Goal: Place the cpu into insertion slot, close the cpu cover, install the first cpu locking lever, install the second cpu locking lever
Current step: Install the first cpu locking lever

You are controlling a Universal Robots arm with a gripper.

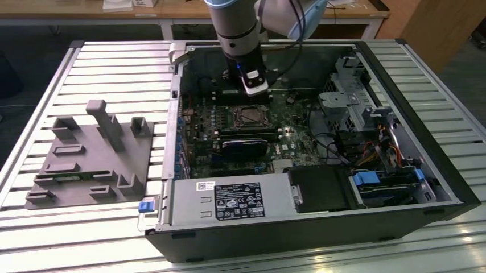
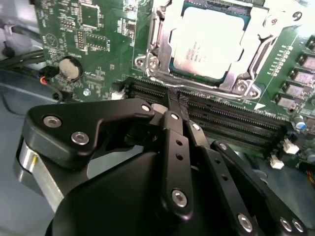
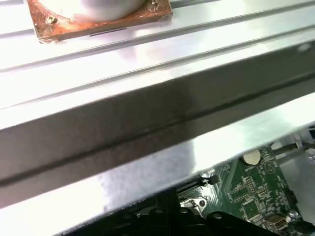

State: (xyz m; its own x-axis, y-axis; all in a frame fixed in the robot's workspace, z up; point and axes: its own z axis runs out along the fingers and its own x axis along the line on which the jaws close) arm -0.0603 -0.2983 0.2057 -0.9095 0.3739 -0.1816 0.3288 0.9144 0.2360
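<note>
- The cpu (image 2: 209, 42) already lies in the insertion slot (image 1: 248, 115), its pale metal face up and level in the second wrist view.
- The cpu cover (image 2: 156, 44) looks to be down around it, with the silvery frame bordering the chip on all the sides I can see. I judge the first two steps done.
- That leaves the locking levers as the step in hand. I cannot tell from these views whether either thin lever beside the frame is hooked under its catch.
- My gripper (image 2: 176, 104) has its two black fingers (image 2: 173, 101) pressed together with nothing between them. The tips hang over the long black memory slots (image 2: 221, 110), just beside the near edge of the socket and not touching the cover.
- In the exterior view my gripper (image 1: 254, 85) stands upright inside the open computer case (image 1: 425, 114), above the motherboard (image 2: 98, 29) and near the socket.
- The round coin cell (image 2: 71, 69) sits well off to one side (no concern of mine here).
- A lever step, as I judge it, calls for meeting a thin wire arm squarely with the closed tips, then pushing it down and sideways under its hook. The tips must not slide onto the chip face or catch the memory slots.
- The grey fixture block (image 1: 91, 153) sits on the slatted table (image 1: 114, 62), well apart from the case on the exterior view's left.
</note>
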